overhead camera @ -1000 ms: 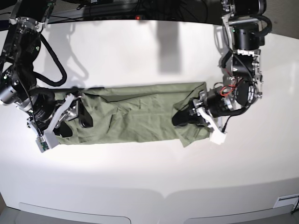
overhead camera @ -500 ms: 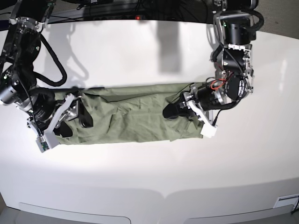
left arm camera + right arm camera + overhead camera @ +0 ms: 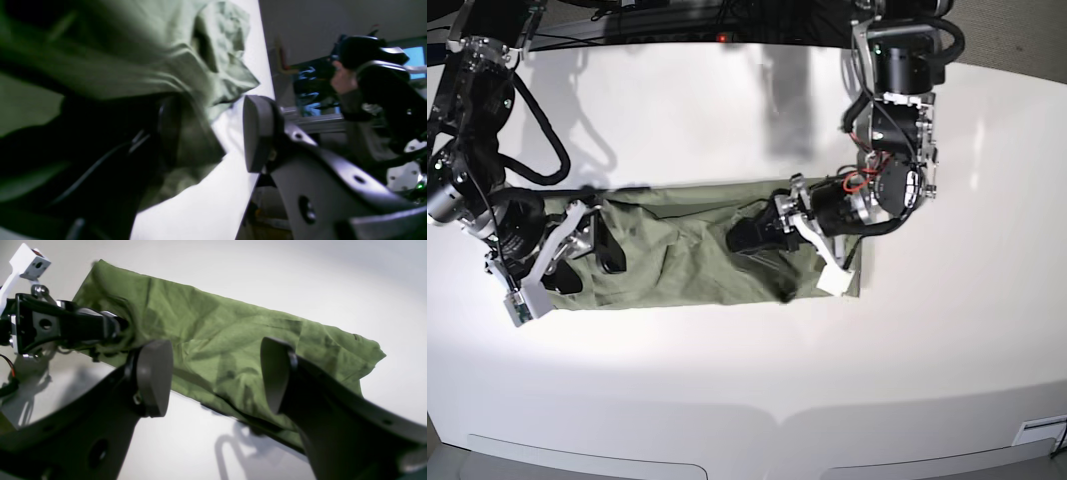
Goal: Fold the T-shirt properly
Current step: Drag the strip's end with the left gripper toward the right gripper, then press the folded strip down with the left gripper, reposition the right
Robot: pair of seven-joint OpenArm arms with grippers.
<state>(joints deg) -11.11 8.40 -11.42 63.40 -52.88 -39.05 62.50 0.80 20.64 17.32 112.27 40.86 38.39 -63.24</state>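
Since a moment ago, my left gripper (image 3: 762, 232) has dragged the T-shirt (image 3: 697, 250) hem inward along the table (image 3: 747, 370), its fingers now partly open. My right gripper (image 3: 587, 255) gapes wide at the far end.

Plain sage-green T-shirt (image 3: 697, 250) on a white table (image 3: 747, 370); black arms, white camera mounts.

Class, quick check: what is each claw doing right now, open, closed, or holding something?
Left claw: partly open at the T-shirt, with a fold of its end raised.
Right claw: open, holding nothing, poised over the T-shirt's other end.
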